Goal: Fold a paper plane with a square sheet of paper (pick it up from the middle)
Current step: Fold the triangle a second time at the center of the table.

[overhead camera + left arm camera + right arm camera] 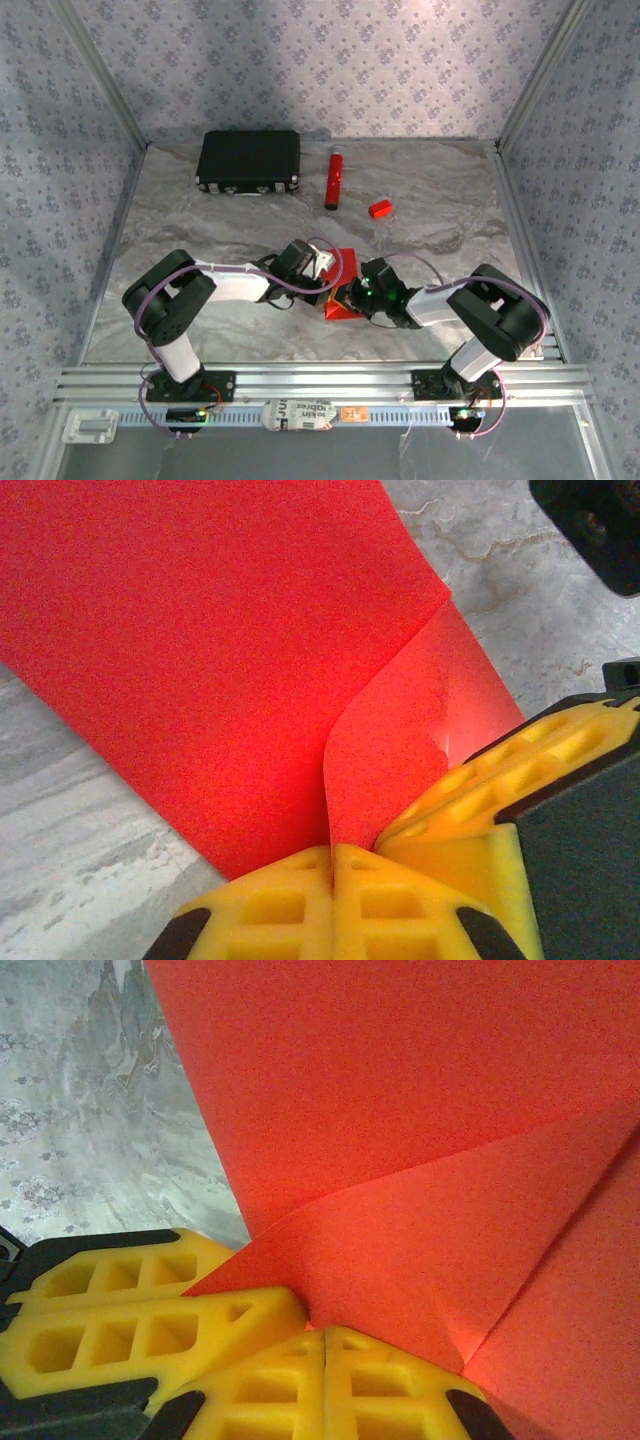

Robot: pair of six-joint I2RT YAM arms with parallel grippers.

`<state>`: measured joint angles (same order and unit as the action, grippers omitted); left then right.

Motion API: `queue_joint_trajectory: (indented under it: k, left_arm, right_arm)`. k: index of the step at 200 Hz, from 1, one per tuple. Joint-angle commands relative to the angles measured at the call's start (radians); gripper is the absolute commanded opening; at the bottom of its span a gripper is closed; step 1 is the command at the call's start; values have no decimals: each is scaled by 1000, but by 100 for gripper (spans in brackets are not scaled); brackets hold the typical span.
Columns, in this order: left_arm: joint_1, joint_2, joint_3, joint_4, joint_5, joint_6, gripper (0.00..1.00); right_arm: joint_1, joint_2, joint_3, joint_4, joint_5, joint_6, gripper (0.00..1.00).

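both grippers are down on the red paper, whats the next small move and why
Probably open the shut left gripper to let go of the flap. That flap of the sheet curls up along its edge, and the shut right gripper rests on the paper beside it, likely steadying it.

Red square sheet of paper (347, 260): creased, partly folded, centre.

- Back and side walls (330, 60): pale lilac-grey wallpaper with a small repeating floral print; brighter light patch at upper centre.
- Table top (440, 210): grey-white marbled surface, mid-frame.
- Aluminium posts (100, 75) run up the upper corners; slotted aluminium rails (320, 380) cross the bottom.
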<state>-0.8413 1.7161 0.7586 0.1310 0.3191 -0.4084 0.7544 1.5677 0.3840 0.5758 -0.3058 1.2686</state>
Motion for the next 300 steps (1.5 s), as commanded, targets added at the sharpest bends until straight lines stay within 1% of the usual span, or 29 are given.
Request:
queue_joint_trajectory:
  k: [1, 29, 52, 77, 106, 120, 141, 167, 192, 210, 228, 248, 262, 283, 300]
  left_arm:
    - [1, 23, -17, -73, -3, 10, 3]
    - [3, 22, -16, -75, -3, 8, 3]
    - [4, 22, -16, -74, -3, 8, 3]
    - [4, 22, -15, -76, -2, 10, 3]
    - [4, 23, -13, -77, 0, 10, 3]
    - [3, 23, -12, -77, 1, 10, 3]
    - [4, 22, -8, -82, 3, 6, 4]
    - [5, 12, 12, -114, 6, 5, 6]
    - [12, -16, 49, -151, -1, -18, 10]
    - [25, -38, 82, -184, 5, -38, 23]
    - [25, -67, 114, -230, -4, -47, 33]
    - [26, -105, 124, -258, -12, -80, 36]
    - [24, -134, 117, -263, 6, -109, 34]
    - [23, -173, 96, -230, 90, -161, 19]
    - [19, -183, 85, -190, 177, -207, 11]
  right_arm:
    - [2, 3, -14, -34, 21, 5, 0]
    - [-16, -53, 34, -95, 7, -37, 0]
    - [-53, -91, 43, -148, 16, -59, 0]
    - [-89, -86, 40, -124, -10, -65, 0]
    - [-96, -52, 44, -120, -29, -76, 0]
    - [-95, -33, 40, -140, -12, -83, 0]
    - [-85, -14, 43, -244, 35, -104, 0]
    - [-80, -14, 22, -262, 60, -101, 0]
    - [-80, -31, 20, -281, 75, -100, 0]
    - [-79, -35, 22, -283, 84, -97, 0]
    - [-81, -35, 25, -280, 88, -93, 0]
    - [-80, -34, 23, -269, 88, -91, 0]
    - [-80, -35, 21, -265, 90, -88, 0]
    - [-80, -35, 13, -247, 92, -78, 0]
    - [-80, -37, 10, -240, 93, -75, 0]
